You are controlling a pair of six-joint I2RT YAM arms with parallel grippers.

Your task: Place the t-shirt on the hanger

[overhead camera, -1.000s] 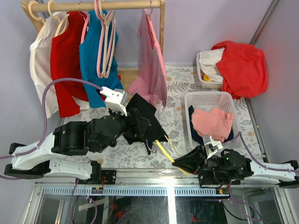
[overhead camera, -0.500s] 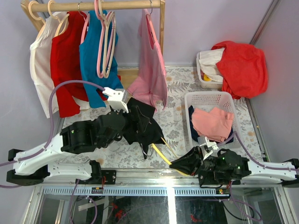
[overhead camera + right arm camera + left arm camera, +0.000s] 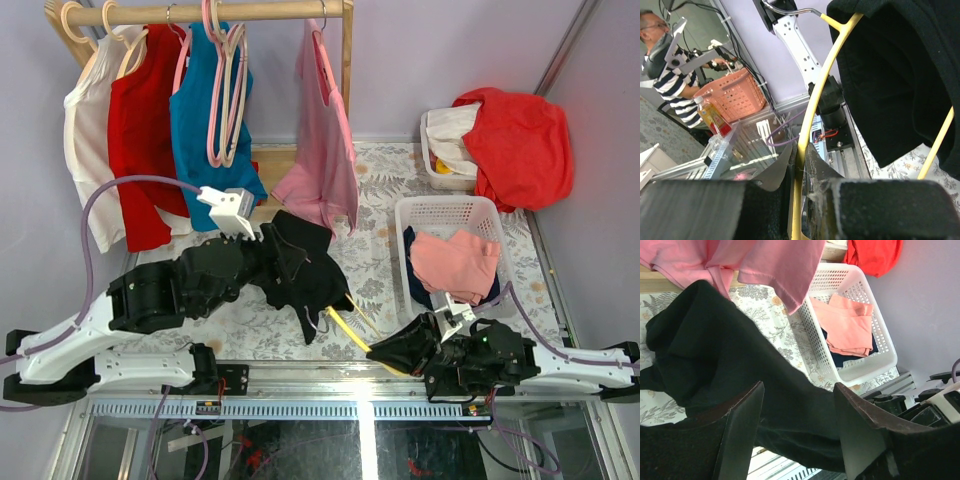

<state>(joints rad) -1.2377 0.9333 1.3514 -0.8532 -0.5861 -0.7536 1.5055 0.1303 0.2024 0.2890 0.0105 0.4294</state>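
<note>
The black t-shirt point(image 3: 305, 272) hangs bunched over the upper end of the yellow hanger point(image 3: 347, 326) above the flowered table. My left gripper point(image 3: 268, 265) is at the shirt's left side. In the left wrist view the left gripper point(image 3: 800, 405) stands open, its fingers point(image 3: 742, 432) wide apart, with the t-shirt point(image 3: 715, 355) spread between and beyond them. My right gripper point(image 3: 802, 160) is shut on the hanger point(image 3: 830, 80) at its lower arm. There the t-shirt point(image 3: 900, 75) drapes over the hanger's shoulder, and the metal hook point(image 3: 790, 9) shows at the top.
A wooden rack at the back carries a pink shirt point(image 3: 325, 150), a teal shirt point(image 3: 205, 130), red and white garments and pink hangers point(image 3: 225, 90). A white basket point(image 3: 440, 205) with folded clothes stands to the right. Behind it a bin holds a red cloth point(image 3: 515, 140).
My left arm has drawn a little to the left and the t-shirt has bunched up more on the hanger. The right gripper keeps its hold on the hanger, barely shifting.
</note>
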